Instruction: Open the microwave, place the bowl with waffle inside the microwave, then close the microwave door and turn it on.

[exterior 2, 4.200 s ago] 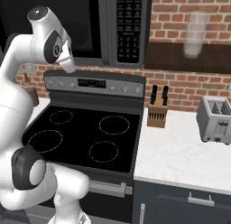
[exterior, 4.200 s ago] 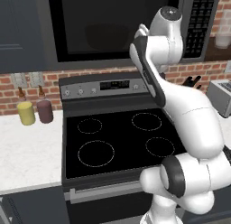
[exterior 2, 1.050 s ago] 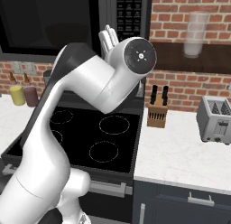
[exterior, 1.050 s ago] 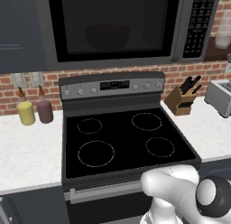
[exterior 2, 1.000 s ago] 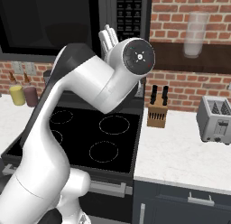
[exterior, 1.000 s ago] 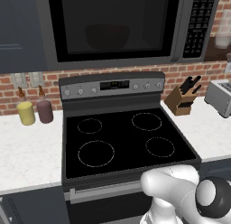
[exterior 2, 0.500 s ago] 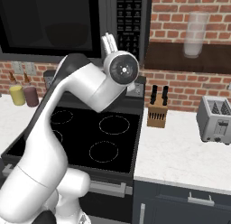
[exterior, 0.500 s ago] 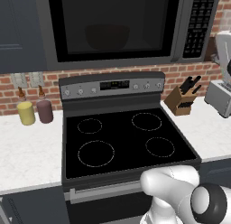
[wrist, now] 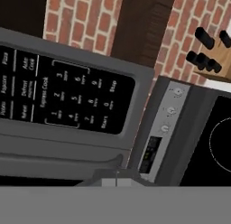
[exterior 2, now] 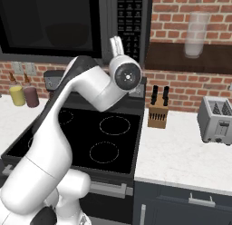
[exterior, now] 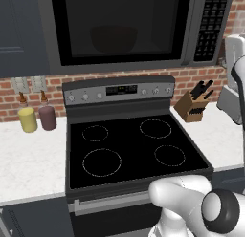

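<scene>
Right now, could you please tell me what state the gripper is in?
Gripper: closed and holding nothing, its tips together in front of the dark grey microwave's black button keypad strip.

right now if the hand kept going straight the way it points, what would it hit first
Most likely the microwave, around its black keypad strip, which fills the hand view straight ahead. The shut hand looks close, though depth is unclear.

We see flat, even rendered light with only soft shadows. Beyond the closed fingertips (wrist: 116, 182), the keypad (wrist: 63, 93) lettering looks slightly blurred.
</scene>
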